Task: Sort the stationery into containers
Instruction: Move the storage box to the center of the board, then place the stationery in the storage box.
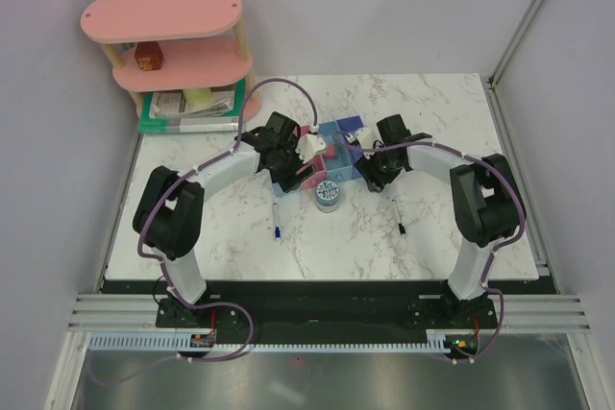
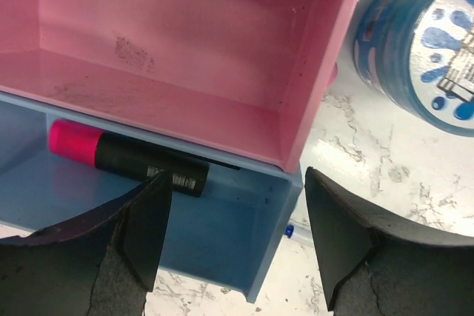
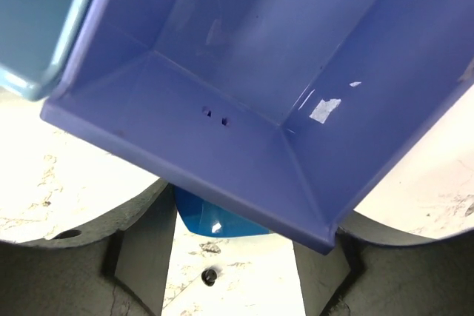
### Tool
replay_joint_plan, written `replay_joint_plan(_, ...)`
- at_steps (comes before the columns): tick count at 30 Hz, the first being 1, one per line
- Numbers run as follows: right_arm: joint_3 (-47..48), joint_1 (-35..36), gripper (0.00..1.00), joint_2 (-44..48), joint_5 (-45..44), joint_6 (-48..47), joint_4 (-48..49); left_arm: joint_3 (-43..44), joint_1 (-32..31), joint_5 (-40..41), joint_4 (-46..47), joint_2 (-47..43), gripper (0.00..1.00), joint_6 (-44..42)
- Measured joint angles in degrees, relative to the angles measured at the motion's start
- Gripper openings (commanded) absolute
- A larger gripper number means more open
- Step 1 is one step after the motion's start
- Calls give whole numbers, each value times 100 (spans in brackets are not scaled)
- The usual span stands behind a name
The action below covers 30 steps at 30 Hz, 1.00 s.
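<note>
Four bins stand in a row at mid-table: light blue (image 1: 285,178), pink (image 1: 312,172), light blue (image 1: 336,162), darker blue (image 1: 352,132). My left gripper (image 2: 235,246) is open and empty above the near end of the light blue bin (image 2: 222,242), where a black marker (image 2: 141,162) with a pink cap lies. The pink bin (image 2: 185,72) looks empty. My right gripper (image 3: 235,257) sits low at the darker blue bin's (image 3: 244,72) near end. The bin's front knob is between its fingers, touching the left one; the bin rim hides its right side. The round tin (image 1: 328,197) stands in front of the bins.
A white pen with blue cap (image 1: 276,218) lies near left of the tin, and a thin white pen with black cap (image 1: 399,216) lies near right. The pink shelf (image 1: 173,45) with a red-brown box and a stack of books (image 1: 187,108) stand at the back left.
</note>
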<state>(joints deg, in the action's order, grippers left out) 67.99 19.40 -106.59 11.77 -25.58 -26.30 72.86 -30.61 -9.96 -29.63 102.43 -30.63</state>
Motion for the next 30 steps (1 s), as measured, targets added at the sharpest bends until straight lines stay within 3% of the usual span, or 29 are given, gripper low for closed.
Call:
replay_joint_plan(7,-109,26,61,249,-136,-7,-284,181,15,236,63,210,78,98)
replay_joint_plan(12,-96,37,62,938,-140,-4,-664,306,24,203,72,192,79,258)
replay_joint_plan(19,542,37,61,1464,-50,28,-1047,317,26,181,72,-175,80,374)
replay_joint_plan(30,2474,138,61,-26,249,505,-708,-37,42,264,129,-778,79,369)
